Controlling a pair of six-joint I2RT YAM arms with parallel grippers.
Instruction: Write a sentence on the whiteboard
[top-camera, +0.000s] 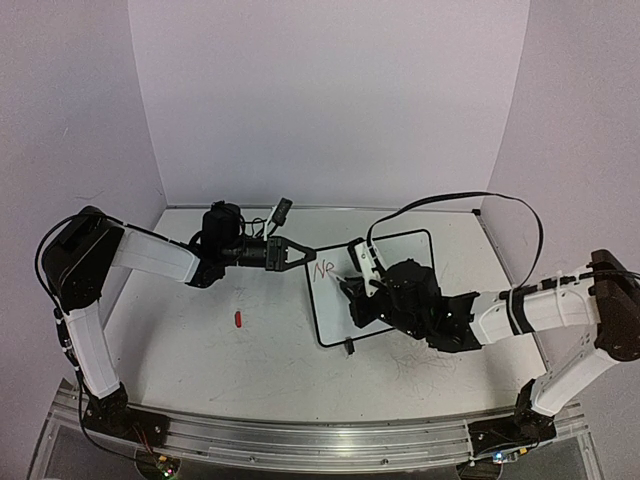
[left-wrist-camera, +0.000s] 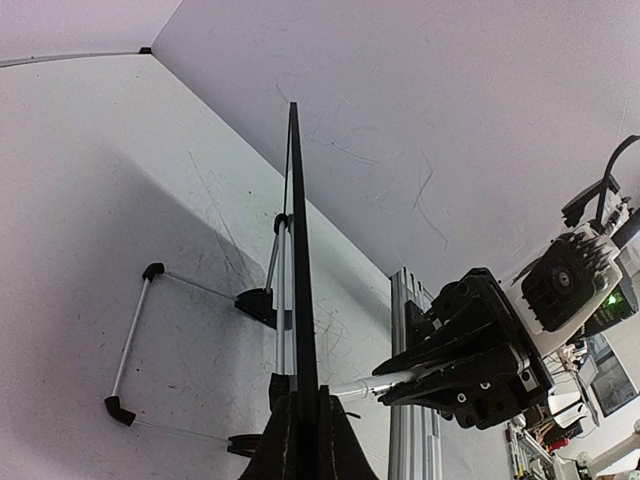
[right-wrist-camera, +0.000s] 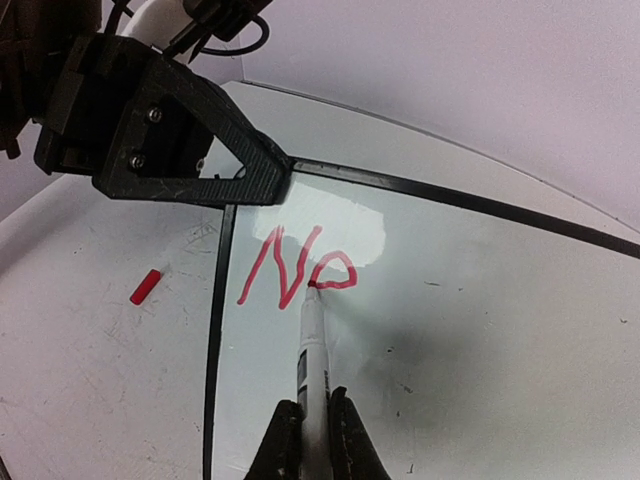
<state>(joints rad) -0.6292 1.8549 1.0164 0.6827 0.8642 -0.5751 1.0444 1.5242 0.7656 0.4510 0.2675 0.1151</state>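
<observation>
My right fingers, clenched on the marker, hold its tip at "No"; blank whiteboard stretches away from my left fingers, which clamp its edge.

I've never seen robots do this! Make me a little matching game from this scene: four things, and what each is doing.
1 left hand
2 right hand
3 small red piece
4 whiteboard

A lies loose on the table
B shut on the marker
C shows red "No"
D shut on the whiteboard's edge

Pairs: 1-D, 2-B, 3-A, 4-C
</observation>
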